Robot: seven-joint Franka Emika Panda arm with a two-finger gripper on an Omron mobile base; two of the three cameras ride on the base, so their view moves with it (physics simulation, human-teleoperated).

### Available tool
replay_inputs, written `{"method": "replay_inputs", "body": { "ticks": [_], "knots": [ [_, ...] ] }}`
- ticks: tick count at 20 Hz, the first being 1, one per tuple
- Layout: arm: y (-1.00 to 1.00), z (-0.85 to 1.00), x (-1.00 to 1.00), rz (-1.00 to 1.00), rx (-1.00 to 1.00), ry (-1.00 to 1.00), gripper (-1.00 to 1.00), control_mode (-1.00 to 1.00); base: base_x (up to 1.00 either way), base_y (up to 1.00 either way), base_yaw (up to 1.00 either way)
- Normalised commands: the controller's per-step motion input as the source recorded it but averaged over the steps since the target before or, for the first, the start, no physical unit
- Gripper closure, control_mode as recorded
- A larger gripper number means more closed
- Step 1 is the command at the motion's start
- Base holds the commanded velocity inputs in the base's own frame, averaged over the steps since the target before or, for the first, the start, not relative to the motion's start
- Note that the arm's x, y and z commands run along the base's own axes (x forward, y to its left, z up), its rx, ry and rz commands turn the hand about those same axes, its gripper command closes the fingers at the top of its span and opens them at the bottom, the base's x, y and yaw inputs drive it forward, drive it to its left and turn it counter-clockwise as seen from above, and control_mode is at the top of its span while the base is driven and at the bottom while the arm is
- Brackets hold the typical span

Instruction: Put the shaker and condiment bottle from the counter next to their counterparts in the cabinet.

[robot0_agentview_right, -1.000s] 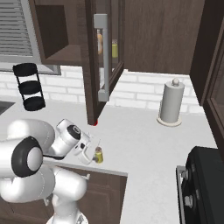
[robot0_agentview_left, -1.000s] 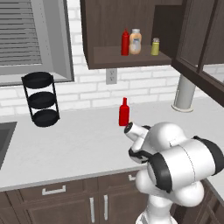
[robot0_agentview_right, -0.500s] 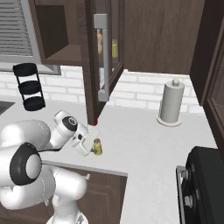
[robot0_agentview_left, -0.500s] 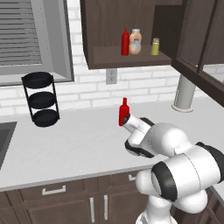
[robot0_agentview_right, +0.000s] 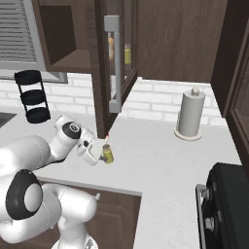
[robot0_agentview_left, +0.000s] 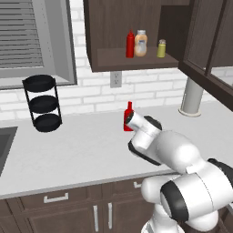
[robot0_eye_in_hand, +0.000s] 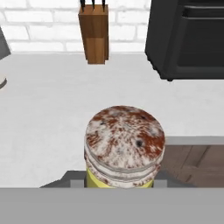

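Task status: nothing yet placed; both items are outside the cabinet [robot0_agentview_left: 136, 59].

Item 1, shaker [robot0_agentview_right: 107, 154]: small yellow cylinder with a domed, rust-speckled metal top, seen from the hand view [robot0_eye_in_hand: 124, 144] close against the camera. It hangs in the gripper, clear of the surface [robot0_agentview_right: 160, 160], near the lower edge of the open glass door.

Item 2, condiment bottle [robot0_agentview_left: 128, 119]: short plain red squeeze bottle with a nozzle cap, upright on the surface, behind the arm's wrist and below the cabinet. Untouched.

Item 3, counterparts: tan-orange bottle [robot0_agentview_left: 141, 43] and yellow-green shaker [robot0_agentview_left: 161, 48], both on the cabinet shelf, with a taller red bottle [robot0_agentview_left: 130, 44] just left of the tan one. There is free shelf to the right of the yellow-green shaker.

Item 4, gripper [robot0_agentview_right: 99, 154]: raised above the surface, fingers drawn in around the yellow shaker body, pinching it from both sides. The grip looks seated, so the first pick appears to be made.

Remaining, as judged: carry the shaker up to the shelf beside the yellow-green one, release, then fetch the red squeeze bottle and set it by the tan-orange bottle.
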Motion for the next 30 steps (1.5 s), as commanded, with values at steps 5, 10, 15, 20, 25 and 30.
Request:
{"method": "replay_inputs", "body": {
  "ticks": [5,10,15,20,25,30],
  "knots": [
    [0.0,0.54,0.0,0.09,-0.04,-0.03,1.0,-1.0,0.0,0.0,0.0],
    [0.0,0.5,0.0,0.09,-0.03,-0.03,1.0,-1.0,0.0,0.0,0.0],
    [0.0,0.45,0.0,0.09,-0.04,-0.05,1.0,-1.0,0.0,0.0,0.0],
    [0.0,0.41,0.0,0.07,-0.04,-0.06,1.0,-1.0,0.0,0.0,0.0],
    [0.0,0.35,0.0,0.07,-0.04,0.0,1.0,-1.0,0.0,0.0,0.0],
    [0.0,0.39,0.0,0.08,-0.03,0.0,1.0,-1.0,0.0,0.0,0.0]
  ]
}}
